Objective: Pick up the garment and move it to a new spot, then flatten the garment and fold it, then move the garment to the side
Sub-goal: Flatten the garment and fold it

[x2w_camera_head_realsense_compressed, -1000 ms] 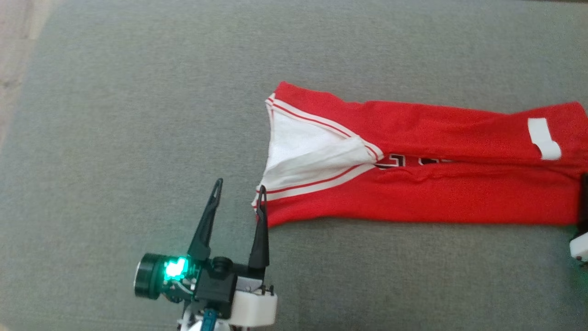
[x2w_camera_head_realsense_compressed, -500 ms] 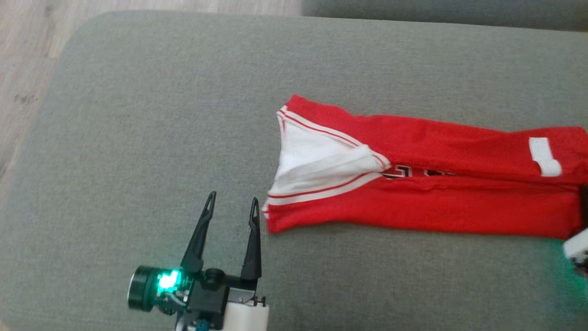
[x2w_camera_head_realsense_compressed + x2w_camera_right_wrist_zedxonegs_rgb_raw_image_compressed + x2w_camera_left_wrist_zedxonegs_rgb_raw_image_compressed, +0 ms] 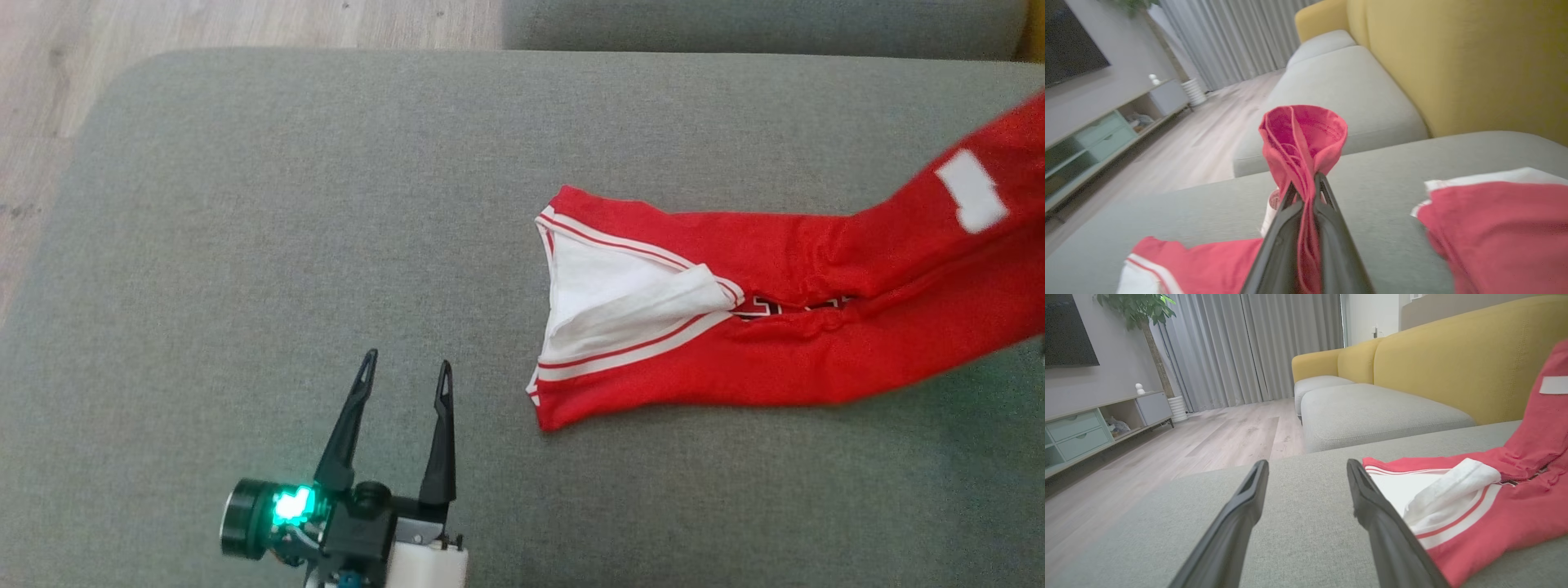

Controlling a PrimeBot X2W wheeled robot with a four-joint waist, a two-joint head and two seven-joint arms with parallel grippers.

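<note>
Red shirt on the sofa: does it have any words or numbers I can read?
No text here can be read in full.
Red and white mesh jersey: black-and-white printing peeks out of the fold. Most of it is hidden, so it cannot be read.
White rectangular patch near the lifted end of the jersey: blurred, and no writing can be made out on it.

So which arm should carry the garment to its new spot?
Right: the right gripper is shut on the garment, one end raised off the cushion; the left gripper is open, touching nothing.
</note>
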